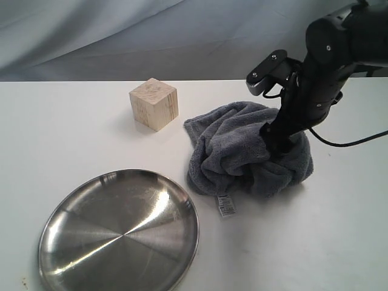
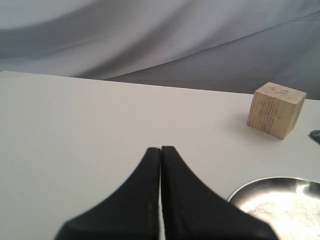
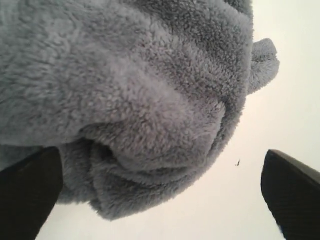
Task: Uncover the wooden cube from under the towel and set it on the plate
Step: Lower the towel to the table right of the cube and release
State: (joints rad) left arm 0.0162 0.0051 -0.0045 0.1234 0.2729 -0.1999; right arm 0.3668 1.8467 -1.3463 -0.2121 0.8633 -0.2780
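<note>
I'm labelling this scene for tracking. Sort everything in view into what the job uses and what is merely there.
Job:
- pale light-wood cube, already uncovered
- dark grey fluffy towel
- large round stainless-steel plate

Merely there:
- white table
- grey draped backdrop cloth

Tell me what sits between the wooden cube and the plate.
Nothing: only bare white table separates the wooden cube from the plate, as the exterior view shows; the towel lies off to the side.

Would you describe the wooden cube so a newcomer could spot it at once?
On the white table, find the big steel plate. Beyond it, left of the crumpled grey towel, stands the wooden cube: the only pale, sharp-edged, grained thing.
</note>
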